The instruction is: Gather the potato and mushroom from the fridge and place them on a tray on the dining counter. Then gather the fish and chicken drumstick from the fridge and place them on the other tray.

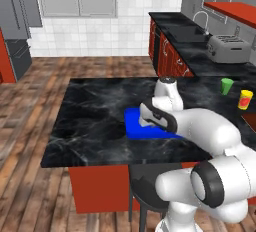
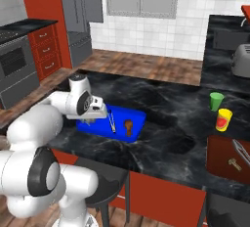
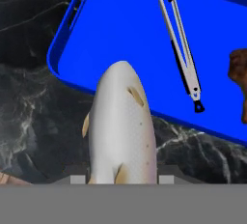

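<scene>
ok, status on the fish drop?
Hand shut on fish, over near rim of blue tray. Tongs and chicken drumstick already on tray; left half free.

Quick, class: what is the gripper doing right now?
Gripper: closed on the fish, held above the edge of the blue tray.

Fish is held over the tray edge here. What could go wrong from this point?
1. The fish hangs half over the tray rim and half over the counter; released now, it may tip off onto the marble.
2. Tongs already lie in the tray; the fish could land on them and sit unevenly.
3. The drumstick leaves limited free room.
</scene>
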Motion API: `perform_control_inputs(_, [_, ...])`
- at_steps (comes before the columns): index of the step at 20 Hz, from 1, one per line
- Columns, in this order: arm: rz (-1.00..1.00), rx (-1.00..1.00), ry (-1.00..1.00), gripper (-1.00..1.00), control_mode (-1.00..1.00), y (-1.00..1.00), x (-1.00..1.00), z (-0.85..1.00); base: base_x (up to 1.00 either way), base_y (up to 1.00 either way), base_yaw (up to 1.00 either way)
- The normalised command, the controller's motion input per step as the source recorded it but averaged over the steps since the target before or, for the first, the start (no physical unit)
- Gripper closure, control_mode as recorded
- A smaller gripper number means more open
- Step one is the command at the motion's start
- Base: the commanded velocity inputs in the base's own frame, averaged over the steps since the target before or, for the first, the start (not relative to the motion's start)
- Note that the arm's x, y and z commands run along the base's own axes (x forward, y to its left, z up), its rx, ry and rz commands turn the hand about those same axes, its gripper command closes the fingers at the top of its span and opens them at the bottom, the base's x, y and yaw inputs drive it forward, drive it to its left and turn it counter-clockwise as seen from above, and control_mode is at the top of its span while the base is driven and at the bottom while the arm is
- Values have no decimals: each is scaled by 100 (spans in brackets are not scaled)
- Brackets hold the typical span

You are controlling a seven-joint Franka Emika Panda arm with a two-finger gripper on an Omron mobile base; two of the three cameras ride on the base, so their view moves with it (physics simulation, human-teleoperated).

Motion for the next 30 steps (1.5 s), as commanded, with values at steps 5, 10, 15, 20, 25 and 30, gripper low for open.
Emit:
perform_control_inputs(5, [0, 0, -1, 100, -100, 3, 31, -35, 0, 0, 0])
perform_control_inputs(10, [0, 0, 0, 100, -100, 5, 31, -19, 0, 0, 0])
perform_control_inputs(15, [0, 0, 0, 100, -100, 1, 25, -3, 0, 0, 0])
perform_control_inputs(20, [0, 0, 0, 100, -100, 0, 29, -8, 0, 0, 0])
perform_control_inputs(25, [0, 0, 0, 100, -100, 0, 24, -21, 0, 0, 0])
perform_control_inputs(30, [0, 0, 0, 100, -100, 1, 21, -24, 0, 0, 0])
